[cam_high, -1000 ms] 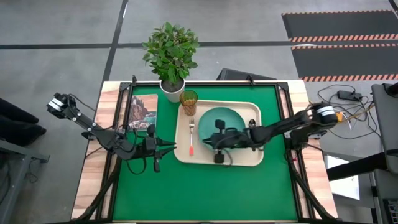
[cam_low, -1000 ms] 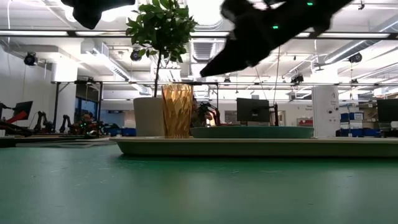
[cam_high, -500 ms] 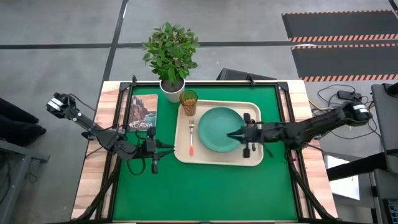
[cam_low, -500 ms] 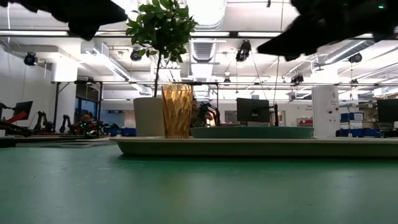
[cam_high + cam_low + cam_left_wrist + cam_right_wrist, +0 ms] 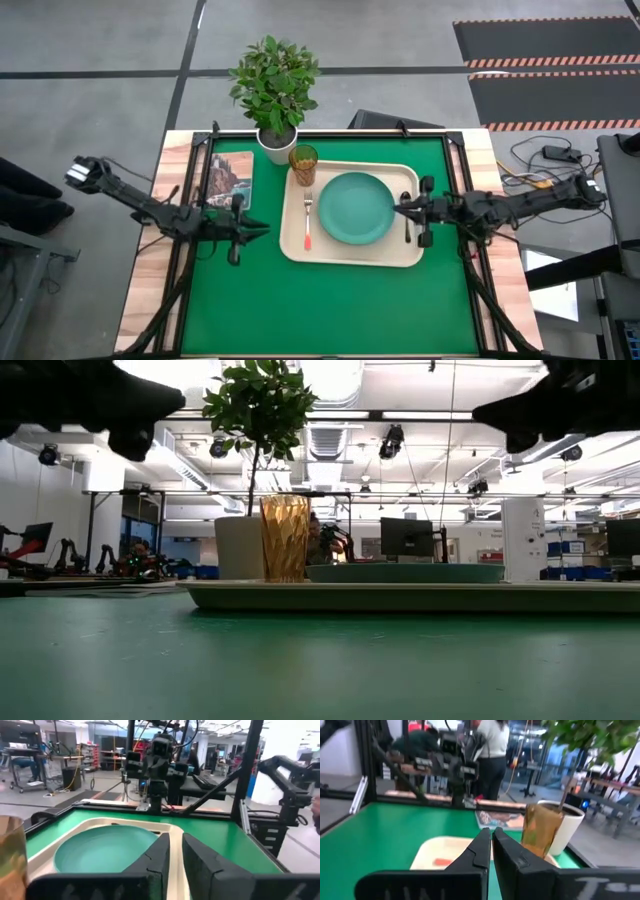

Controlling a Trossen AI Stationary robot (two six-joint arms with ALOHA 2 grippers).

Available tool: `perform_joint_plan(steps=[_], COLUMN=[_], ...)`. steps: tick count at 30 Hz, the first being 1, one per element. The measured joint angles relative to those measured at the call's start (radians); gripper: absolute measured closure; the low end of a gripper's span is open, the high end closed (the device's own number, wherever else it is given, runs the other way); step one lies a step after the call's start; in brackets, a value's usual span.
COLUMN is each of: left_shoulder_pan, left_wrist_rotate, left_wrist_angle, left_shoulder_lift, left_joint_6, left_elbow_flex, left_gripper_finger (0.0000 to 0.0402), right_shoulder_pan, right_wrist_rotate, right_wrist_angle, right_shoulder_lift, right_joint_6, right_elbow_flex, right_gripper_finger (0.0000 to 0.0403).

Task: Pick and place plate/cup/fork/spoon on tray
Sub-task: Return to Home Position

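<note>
While left gripper and right gripper hover, the plate lies between them.

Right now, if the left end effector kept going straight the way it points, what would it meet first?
Likely the left rim of the tray, then the fork; but the left end effector hangs above the table, so it might pass over them.

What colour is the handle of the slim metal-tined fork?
The slim fork's handle is orange-red; the high view shows it best.
</note>
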Motion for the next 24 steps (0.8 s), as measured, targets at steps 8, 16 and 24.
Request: perform_joint_plan(steps=[8, 16, 24], left_shoulder_pan=[0.194, 0.235, 0.235], left_wrist_rotate=[0.238, 0.290, 0.339], left_wrist_angle=[-0.124, -0.379, -0.453], left_shoulder_lift=[-0.202, -0.375, -0.477], left_joint_6=[-0.031, -0.078, -0.050], left_elbow_flex=[-0.043, -0.046, -0.048], left_gripper_finger=[0.0400, 0.0401, 0.0401], right_shoulder_pan=[0.000, -0.001, -0.001], right_wrist_rotate=[0.002, 0.007, 0.008], right_wrist_angle=[-0.094, -0.202, -0.296], right_shoulder_lift=[-0.169, -0.295, -0.442], right_joint_6=[-0.033, -0.049, -0.074], right_elbow_flex=[-0.018, -0.037, -0.071], right_gripper_finger=[0.0394, 0.0394, 0.0394])
